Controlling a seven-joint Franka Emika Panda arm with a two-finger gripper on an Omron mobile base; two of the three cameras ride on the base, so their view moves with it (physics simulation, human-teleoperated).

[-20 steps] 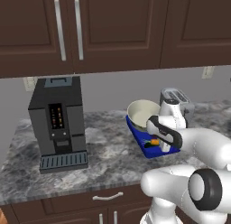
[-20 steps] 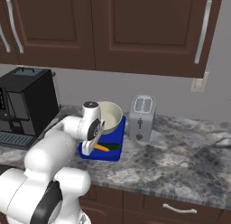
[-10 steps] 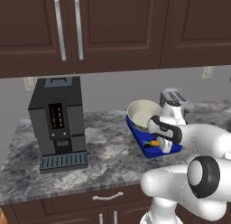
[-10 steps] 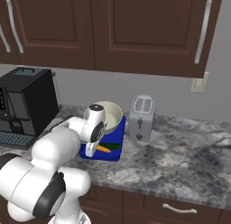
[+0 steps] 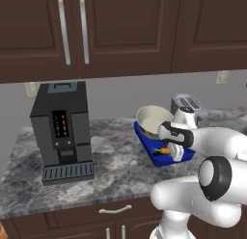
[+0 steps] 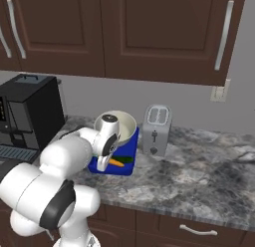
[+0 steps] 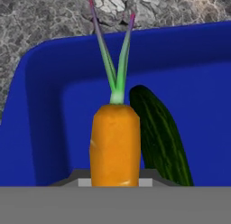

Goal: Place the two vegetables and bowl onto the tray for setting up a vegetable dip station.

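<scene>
Gripper (image 5: 174,152): low over the near end of the blue tray (image 5: 161,159), fingers closed on the orange carrot (image 7: 115,144), which stands between them with its green stalks pointing away. Cucumber (image 7: 159,136): dark green, lying on the tray floor just beside the carrot. Bowl (image 6: 124,125): cream-white, at the tray's far end, beyond the gripper. Tray sits on a grey marbled counter (image 6: 209,166).

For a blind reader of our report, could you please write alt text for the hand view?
An orange carrot with green stalks lies inside a bright blue tray, close to the camera. A dark green cucumber lies right beside it, and grey marbled counter shows beyond the tray's rim.
</scene>
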